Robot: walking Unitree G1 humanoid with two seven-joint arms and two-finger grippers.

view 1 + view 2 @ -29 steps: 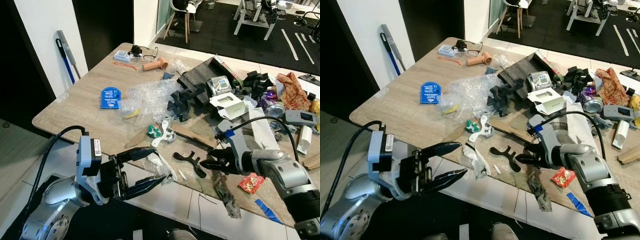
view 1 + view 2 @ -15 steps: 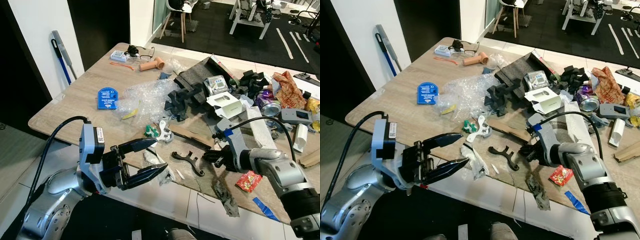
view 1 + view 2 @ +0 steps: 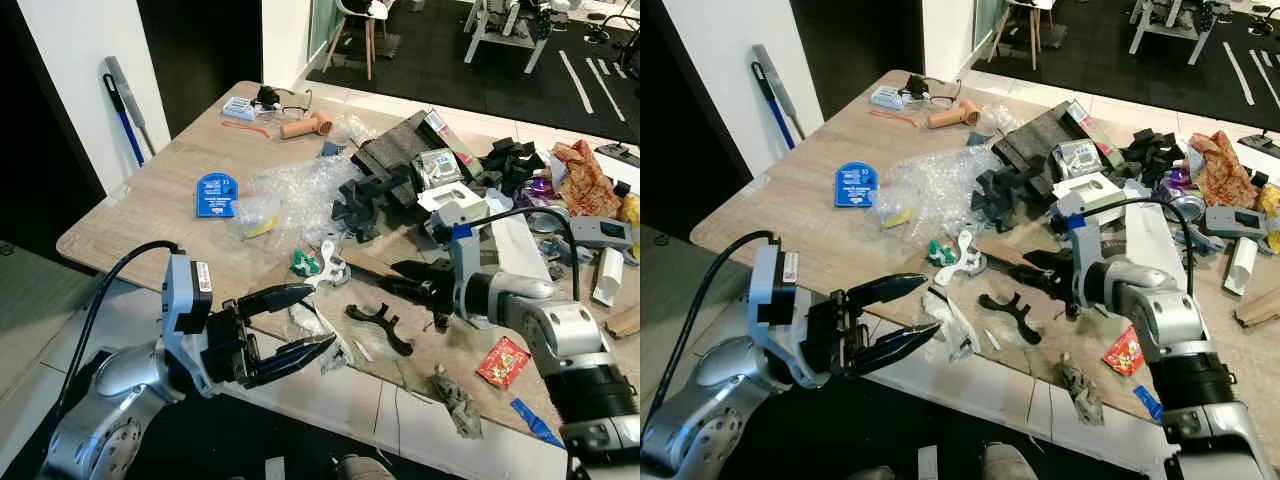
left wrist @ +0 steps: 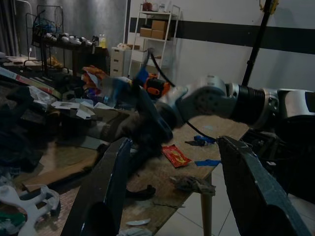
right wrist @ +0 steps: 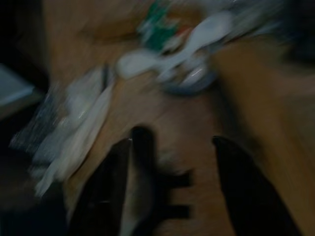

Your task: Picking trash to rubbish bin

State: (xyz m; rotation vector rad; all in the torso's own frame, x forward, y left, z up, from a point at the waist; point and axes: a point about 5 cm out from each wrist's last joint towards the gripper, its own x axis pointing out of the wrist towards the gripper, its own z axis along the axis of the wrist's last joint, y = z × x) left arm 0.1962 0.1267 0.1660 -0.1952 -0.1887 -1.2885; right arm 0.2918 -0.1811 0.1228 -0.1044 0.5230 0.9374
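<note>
Trash: crumpled clear wrapper point(image 3: 318, 328) lies at the near worktop point(image 3: 150, 215) edge, just beside the left gripper point(image 3: 300, 322) tips. Left gripper is released, fingers spread wide, nothing between them. It has barely moved over the last second; upper finger point(image 3: 278, 296) now sits over the wrapper's near side.

Right gripper point(image 3: 418, 282) has changed more: a second ago it was low at the near edge by the dark scrap point(image 3: 455, 398). Now it is raised and pulled back toward the cardboard strip point(image 3: 372, 267), above and behind the black bracket point(image 3: 380, 326). Right wrist view is motion-blurred but shows its fingers apart, bracket between them and below, not touched. So right is also released, carrying nothing. The scrap, the red sachet point(image 3: 503, 360) and the blue tape point(image 3: 530, 418) stay where they were.

Judgement: nothing picked yet. Left looks closest to a grasp on the wrapper; right looks to be repositioning, possibly for the bracket. Can't tell its target.

Risks: the wrapper is thin and overhangs the edge, so a closing pinch could push it off onto the floor. Bubble wrap point(image 3: 300, 195) and foam pieces point(image 3: 375, 195) farther back are untouched. No bin identifiable, so drop-off location unknown.
</note>
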